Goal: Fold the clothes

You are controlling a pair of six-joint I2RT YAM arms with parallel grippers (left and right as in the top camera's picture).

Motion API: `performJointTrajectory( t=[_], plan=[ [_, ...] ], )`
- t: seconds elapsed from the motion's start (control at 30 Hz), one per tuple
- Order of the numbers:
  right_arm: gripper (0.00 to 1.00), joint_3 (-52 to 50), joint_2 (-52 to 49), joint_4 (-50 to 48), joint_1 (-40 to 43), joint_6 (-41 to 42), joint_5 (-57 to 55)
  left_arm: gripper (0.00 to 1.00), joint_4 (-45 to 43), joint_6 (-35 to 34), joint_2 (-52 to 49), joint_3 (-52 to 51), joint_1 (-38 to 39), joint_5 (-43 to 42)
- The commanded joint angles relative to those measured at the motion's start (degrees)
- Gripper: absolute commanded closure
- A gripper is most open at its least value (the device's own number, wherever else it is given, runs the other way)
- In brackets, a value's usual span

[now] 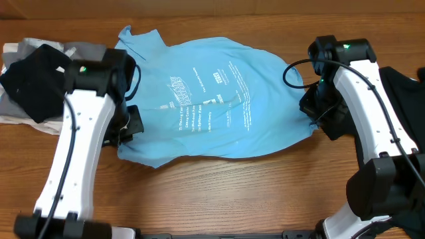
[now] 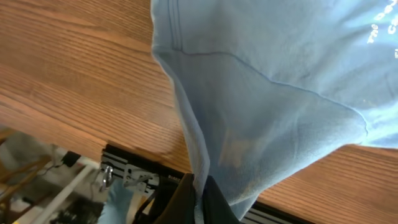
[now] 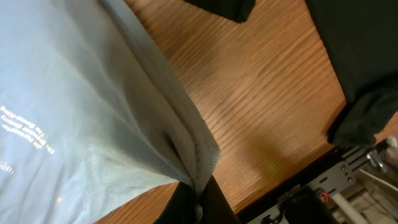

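- The light blue T-shirt (image 1: 212,99) is spread print side up across the middle of the table (image 1: 265,199), right between the two arms.
- The left gripper (image 2: 200,194) is pinched tight on the shirt's near-left edge. In the wrist view the cloth runs straight into the closed fingers and tents up loosely off the wood.
- Same deal for the right gripper (image 3: 198,198): it's clamped on a bunched fold at the shirt's right edge. I can't tell whether either bit is hem or sleeve.
- Handling-wise this looks like thin jersey, so very light and totally floppy. Whatever isn't held is going to sag and drag.
- I'd guess it stretches a little between two grips and wrinkles wherever there's slack. It's not fragile, and it probably clings to the wood rather than slides.
- Best places to grab, I reckon, are hems, seams and corners, where the cloth is doubled. Two holds well apart keep an edge taut, while a pinch mid-panel just lifts a tent.
- A black garment (image 3: 354,56) lies off to the right, apart from the blue shirt, and looks bulkier.
- There's also a dark-and-grey heap (image 1: 33,79) at the far left.
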State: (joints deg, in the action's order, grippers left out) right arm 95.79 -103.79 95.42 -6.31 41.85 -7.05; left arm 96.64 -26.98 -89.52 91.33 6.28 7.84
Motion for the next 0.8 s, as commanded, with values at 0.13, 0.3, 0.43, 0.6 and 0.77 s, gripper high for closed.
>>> performJointTrajectory(
  t=[0.13,0.3,0.43,0.6,0.77],
  plan=[
    [0.96,-2.6,0.8,1.6,0.2,3.2,-1.1,0.96,0.2,-1.3,9.6,-0.1,0.1,-3.8],
    [0.96,-7.0,5.4,0.3,0.2,6.3,-2.1,0.96,0.2,-0.7,12.0,-1.1,0.1,-7.1],
    [0.96,-11.3,10.1,-1.2,0.2,6.2,-2.1,0.96,0.2,-0.2,12.8,-4.8,0.1,-10.3],
    [0.96,-13.5,11.5,-1.2,0.2,6.2,-2.2,0.96,0.2,-0.2,12.8,-10.0,0.1,-11.1],
    [0.96,-14.5,11.5,-2.3,0.2,6.3,-2.1,0.96,0.2,0.2,12.8,-13.4,0.1,-12.9]
  ],
)
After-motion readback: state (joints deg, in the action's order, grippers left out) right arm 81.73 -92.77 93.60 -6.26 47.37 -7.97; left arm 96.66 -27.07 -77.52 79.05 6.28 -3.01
